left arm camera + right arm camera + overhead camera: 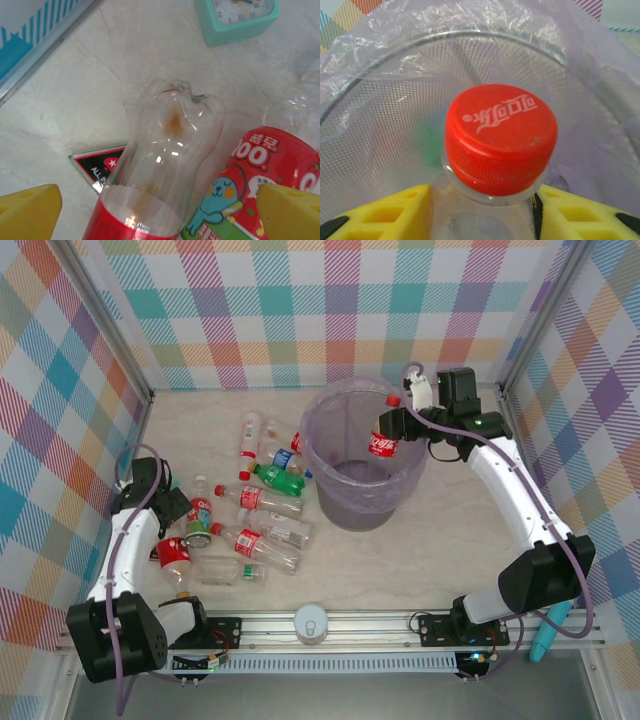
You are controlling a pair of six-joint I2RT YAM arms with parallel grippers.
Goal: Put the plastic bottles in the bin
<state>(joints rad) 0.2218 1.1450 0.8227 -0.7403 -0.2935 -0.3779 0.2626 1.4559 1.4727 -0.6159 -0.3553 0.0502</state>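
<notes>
I have 1 red-capped bottle [385,438] in the right gripper [480,210]. Its yellow fingers [390,210] squeeze the bottle just under the cap. The bottle hangs upright over the bin [340,512], just inside the rim on the right side.

To do this step well, I would open the jaws right here and let the bottle fall straight down. I think it is far enough in. I would not go lower, so the fingers do not catch the thin purple bag [318,415].

The right arm stretches far forward from its base and bends left over the bin.

The left arm is folded up close to its base. The left gripper [159,210] points down over a clear bottle [170,150] lying on the table [460,540]. Its jaws are wide open and hold nothing. The other bottles [265,502] lie left of the bin.
</notes>
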